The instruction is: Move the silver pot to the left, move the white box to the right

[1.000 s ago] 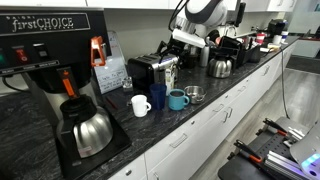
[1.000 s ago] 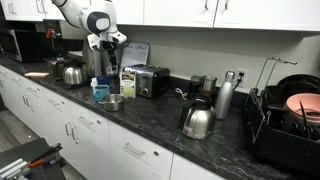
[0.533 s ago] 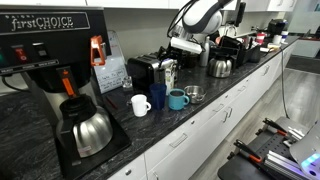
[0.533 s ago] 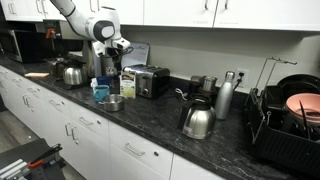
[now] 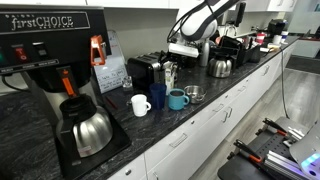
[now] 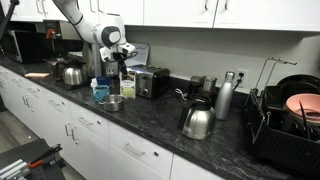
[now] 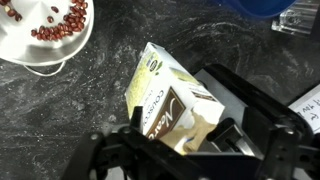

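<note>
On the dark speckled surface (image 5: 150, 125), my gripper (image 7: 183, 135) straddles the white box (image 7: 170, 90), still open, with fingers on 2 opposite sides as far as the wrist view shows; the box stands upright. The silver pot (image 5: 194, 94) sits near the front edge, just beside the blue mug (image 5: 177, 99). I judge the box step is not yet in hand: next, close on it, lift it and carry it right, clear of that mug.
</note>
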Action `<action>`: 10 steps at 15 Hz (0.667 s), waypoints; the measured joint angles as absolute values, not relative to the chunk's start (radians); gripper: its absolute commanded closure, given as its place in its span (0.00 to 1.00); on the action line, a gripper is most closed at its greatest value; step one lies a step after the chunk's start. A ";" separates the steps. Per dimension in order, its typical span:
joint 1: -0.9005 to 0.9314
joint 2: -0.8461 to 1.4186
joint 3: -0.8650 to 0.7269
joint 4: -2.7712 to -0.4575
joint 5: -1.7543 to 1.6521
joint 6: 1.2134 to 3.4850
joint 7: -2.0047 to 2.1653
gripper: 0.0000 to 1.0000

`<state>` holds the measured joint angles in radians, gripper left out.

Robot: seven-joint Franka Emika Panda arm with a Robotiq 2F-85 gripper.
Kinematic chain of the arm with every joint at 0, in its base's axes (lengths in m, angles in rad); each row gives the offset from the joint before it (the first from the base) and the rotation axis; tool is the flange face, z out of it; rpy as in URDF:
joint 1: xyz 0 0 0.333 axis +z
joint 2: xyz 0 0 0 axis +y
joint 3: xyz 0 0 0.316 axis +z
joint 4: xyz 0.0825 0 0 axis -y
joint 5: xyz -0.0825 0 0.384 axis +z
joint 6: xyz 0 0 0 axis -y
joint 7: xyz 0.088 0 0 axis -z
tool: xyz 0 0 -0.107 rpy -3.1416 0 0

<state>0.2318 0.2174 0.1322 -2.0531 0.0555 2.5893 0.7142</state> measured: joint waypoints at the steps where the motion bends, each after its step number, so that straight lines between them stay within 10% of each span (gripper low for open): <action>1: 0.232 0.224 0.123 -2.051 0.043 2.589 0.729 0.00; 5: 0.233 0.242 0.105 -2.039 0.019 2.589 0.770 0.00; 10: 0.241 0.249 0.105 -2.033 0.016 2.590 0.787 0.48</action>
